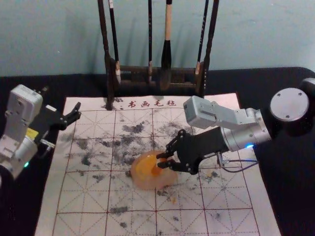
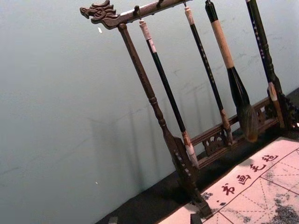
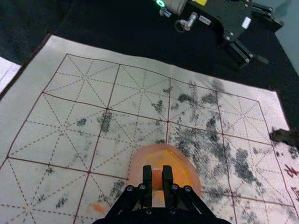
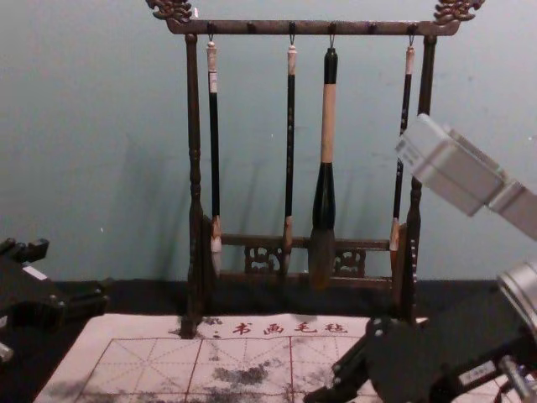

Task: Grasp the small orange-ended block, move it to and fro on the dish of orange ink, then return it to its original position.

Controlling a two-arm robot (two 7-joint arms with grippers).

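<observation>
Your right gripper (image 1: 161,160) reaches in over the dish (image 1: 142,184), and its two fingers are closed on either side of the small block (image 3: 157,179), gripping it. You have the block pinched between the fingertips, presumably so that its orange end can meet the ink while the rest of the gripper keeps out of it. The block is over the dish; whether it touches the orange ink (image 3: 175,169) you cannot confirm from these views. The dish sits on the gridded mat (image 1: 83,201), well apart from the brush rack (image 4: 310,28), which gives your right arm room for the to-and-fro stroke. Your left gripper (image 4: 72,272) is parked at the mat's left side, fingers spread with nothing between them, out of the working path. Judged from this position, inking is the step in hand. Keep your strokes low and short: too much pressure could drag or tip the dish.
</observation>
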